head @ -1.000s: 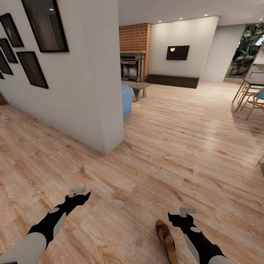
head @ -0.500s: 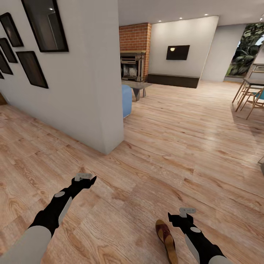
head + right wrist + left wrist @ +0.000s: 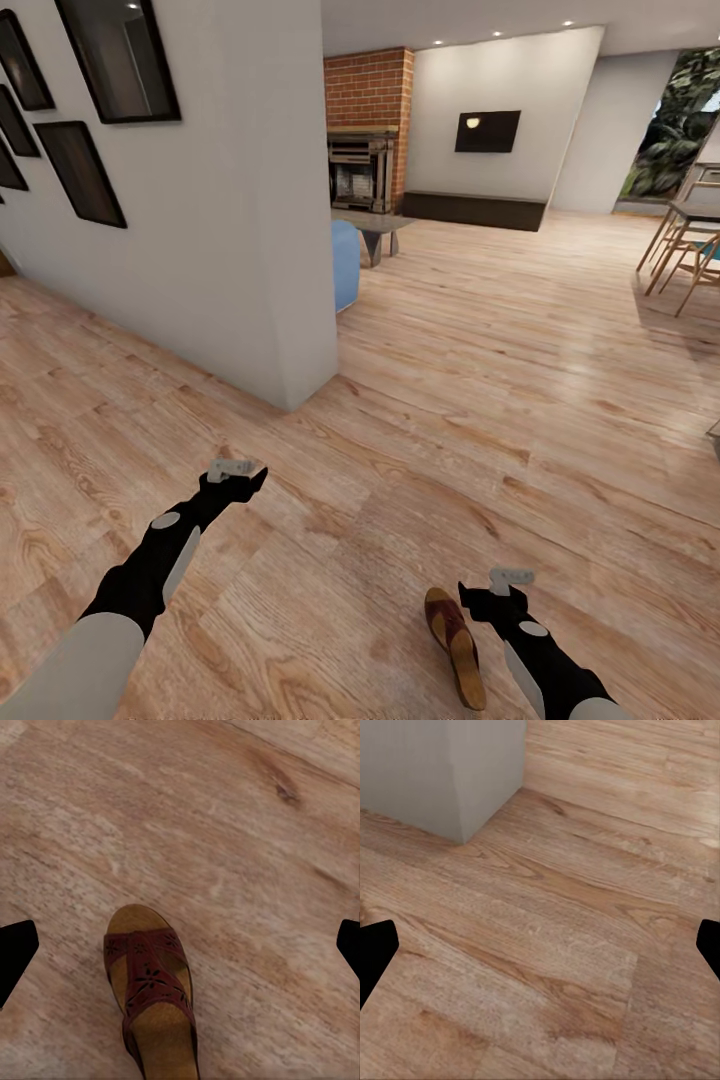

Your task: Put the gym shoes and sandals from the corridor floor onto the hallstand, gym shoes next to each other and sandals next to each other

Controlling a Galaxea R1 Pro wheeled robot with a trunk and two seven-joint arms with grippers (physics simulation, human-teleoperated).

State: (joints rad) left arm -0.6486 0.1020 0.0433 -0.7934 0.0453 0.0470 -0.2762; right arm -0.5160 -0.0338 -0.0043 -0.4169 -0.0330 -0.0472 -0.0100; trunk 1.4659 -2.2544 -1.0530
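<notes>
Head view shows one sandal (image 3: 455, 645) lying flat on the corridor floor (image 3: 520, 400), just beside the right gripper (image 3: 497, 592), whose fingers are spread with nothing between them. The left gripper (image 3: 236, 478), also spread and empty, hovers nearer the white wall corner (image 3: 300, 300). Picking up looks to be the step in hand; next, the right arm should lower over the sandal. Nothing blocks it.

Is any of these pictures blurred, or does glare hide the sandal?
Head view: sharp, soft ceiling-light sheen on the floor, none over the sandal. Right wrist view: the sandal is slightly soft, strap pattern still readable. Left wrist view: evenly lit, no glare.
</notes>
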